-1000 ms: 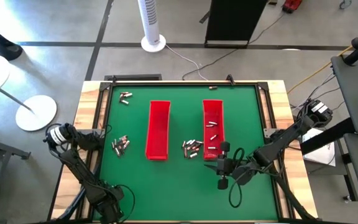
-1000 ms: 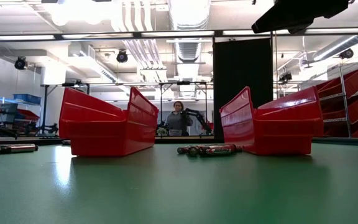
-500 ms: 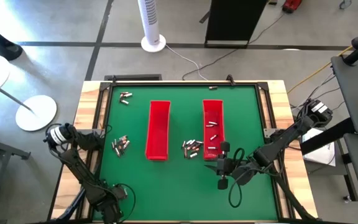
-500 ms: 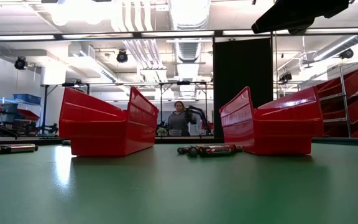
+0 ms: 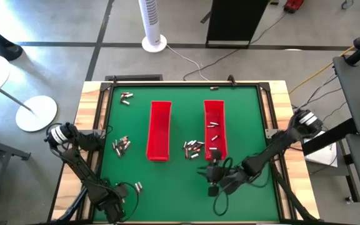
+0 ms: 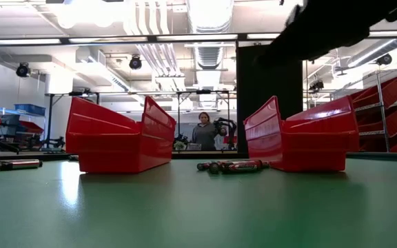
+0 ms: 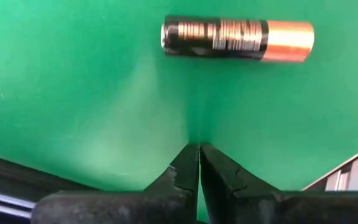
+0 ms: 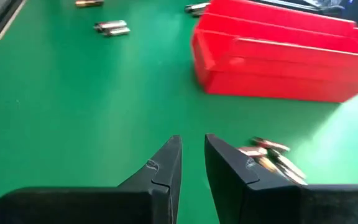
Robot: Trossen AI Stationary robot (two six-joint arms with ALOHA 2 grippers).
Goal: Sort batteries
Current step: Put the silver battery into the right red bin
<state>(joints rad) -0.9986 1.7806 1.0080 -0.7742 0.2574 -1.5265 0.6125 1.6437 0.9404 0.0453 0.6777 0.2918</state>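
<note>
Now we log: right gripper (image 5: 212, 170) shifted off the right tray (image 5: 214, 112) toward the battery pile (image 5: 193, 148), fingers slightly parted, empty; left gripper (image 7: 199, 152) closed, empty, one battery (image 7: 237, 39) just ahead.

Looks like a robotics lab or workshop. Bare concrete floor (image 5: 55, 25), exposed ceiling ducts (image 6: 209, 21), shelving with red bins (image 6: 391, 103), cables (image 5: 192, 59), a tower fan (image 5: 152, 25).

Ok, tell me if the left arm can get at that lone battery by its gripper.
Probably yes. The left gripper sits shut, low over the green table, and the lone battery lies just ahead of its fingertips on bare mat with nothing between them. It would have to open first.
</note>
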